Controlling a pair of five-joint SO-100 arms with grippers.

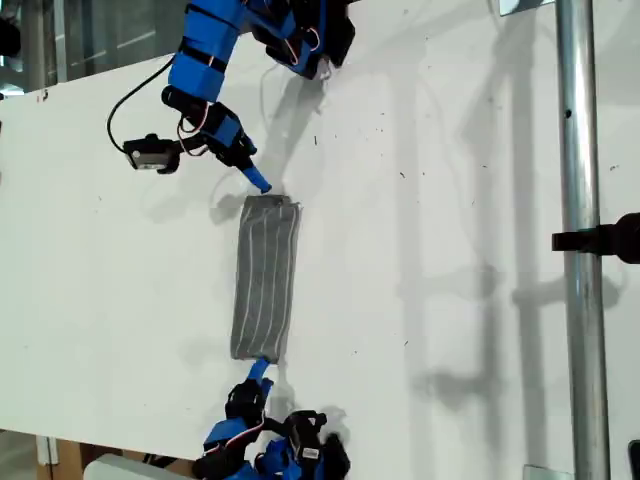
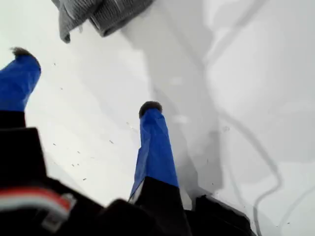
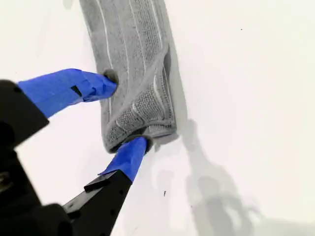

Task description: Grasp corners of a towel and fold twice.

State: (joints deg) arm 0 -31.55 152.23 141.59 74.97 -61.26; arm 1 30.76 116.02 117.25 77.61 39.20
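Note:
The towel (image 1: 266, 280) lies folded into a long narrow grey strip with thin white stripes, running up and down the middle of the white table. My first gripper (image 2: 84, 78) is open and holds nothing. It hovers just short of the towel's (image 2: 98, 14) end, which is the upper end in the exterior view, where that gripper (image 1: 262, 184) nearly touches it. My second gripper (image 3: 127, 110) is open at the lower end (image 1: 260, 368). Its fingertips (image 3: 110, 78) straddle one of the corners (image 3: 110, 140) of the towel (image 3: 133, 59), one tip against the side edge and one at the end hem.
A vertical metal pole (image 1: 580, 240) with a black clamp (image 1: 600, 242) stands at the exterior view's right. A black camera module (image 1: 150, 155) with a cable hangs off the upper arm. The table's front edge (image 1: 60, 437) runs along the exterior view's bottom left.

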